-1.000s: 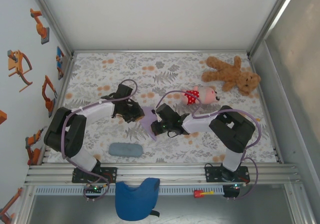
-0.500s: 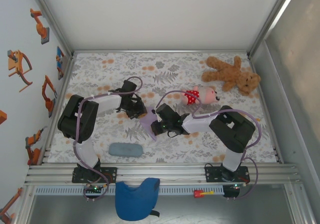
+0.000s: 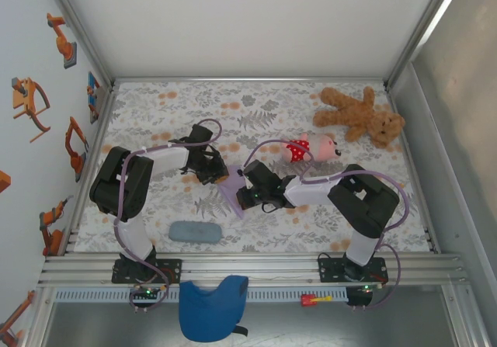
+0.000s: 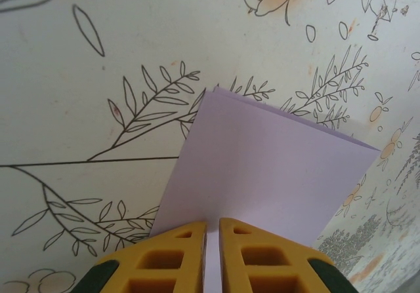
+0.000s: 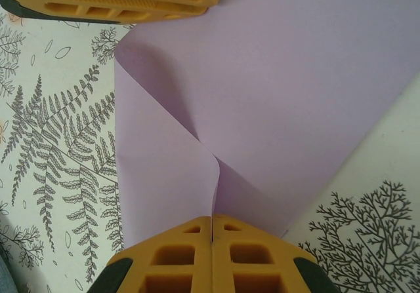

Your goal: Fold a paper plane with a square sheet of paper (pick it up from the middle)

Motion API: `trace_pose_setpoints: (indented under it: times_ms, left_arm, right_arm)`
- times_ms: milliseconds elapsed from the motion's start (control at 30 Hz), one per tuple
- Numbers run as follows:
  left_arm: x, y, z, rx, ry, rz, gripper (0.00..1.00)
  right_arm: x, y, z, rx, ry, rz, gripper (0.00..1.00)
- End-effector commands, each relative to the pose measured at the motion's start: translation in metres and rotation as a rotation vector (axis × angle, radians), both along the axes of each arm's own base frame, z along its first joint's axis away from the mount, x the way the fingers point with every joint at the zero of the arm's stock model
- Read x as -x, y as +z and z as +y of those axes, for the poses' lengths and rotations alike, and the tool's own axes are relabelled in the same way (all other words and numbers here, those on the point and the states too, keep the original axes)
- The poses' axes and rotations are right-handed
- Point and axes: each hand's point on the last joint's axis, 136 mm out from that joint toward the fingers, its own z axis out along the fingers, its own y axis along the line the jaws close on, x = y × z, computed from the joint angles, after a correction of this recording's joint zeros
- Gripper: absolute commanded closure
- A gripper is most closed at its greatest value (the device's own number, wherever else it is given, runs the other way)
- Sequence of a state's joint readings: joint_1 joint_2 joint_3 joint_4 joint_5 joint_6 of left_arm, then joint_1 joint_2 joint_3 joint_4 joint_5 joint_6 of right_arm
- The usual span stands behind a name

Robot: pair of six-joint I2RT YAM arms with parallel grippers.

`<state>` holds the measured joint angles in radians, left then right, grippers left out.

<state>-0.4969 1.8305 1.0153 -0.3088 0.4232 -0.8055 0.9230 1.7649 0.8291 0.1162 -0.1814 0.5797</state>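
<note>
1. The floral worktop carries everything but the cloth and a small red-and-yellow tool.
2. A brown teddy bear lies sprawled near the far right corner.
3. A blue cloth piece hangs off the near rail, in front of the worktop.
4. A grey-blue oblong pad lies flat near the near edge, left of the middle.
5. A small pink plush doll in a red dotted dress lies right of centre, close to the bear.
6. The square sheet of paper sits about mid-worktop, folded into layers with a curled flap.
7. The left gripper is over the sheet, fingers nearly together.
8. The right gripper is clamped tight on the sheet's opposite edge, at the flap.
</note>
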Motion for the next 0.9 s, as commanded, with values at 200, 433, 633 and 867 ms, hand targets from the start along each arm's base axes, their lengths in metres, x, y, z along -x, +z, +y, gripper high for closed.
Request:
trace_pose_setpoints:
  times_ms: [200, 433, 633, 867]
  left_arm:
    - [0.008, -0.001, 0.004, -0.026, -0.026, 0.024, 0.86]
    - [-0.004, 0.043, 0.001, 0.011, -0.013, -0.087, 0.85]
    - [0.015, 0.057, 0.003, 0.025, 0.008, -0.107, 0.84]
    - [0.052, 0.047, -0.006, 0.063, 0.009, -0.053, 0.86]
  right_arm:
    - [0.000, -0.013, -0.006, 0.031, -0.019, 0.026, 1.00]
    - [0.002, -0.019, -0.008, 0.047, -0.016, 0.043, 1.00]
    - [0.001, -0.018, -0.008, 0.046, -0.015, 0.045, 1.00]
    - [0.000, -0.017, -0.006, 0.040, -0.012, 0.048, 1.00]
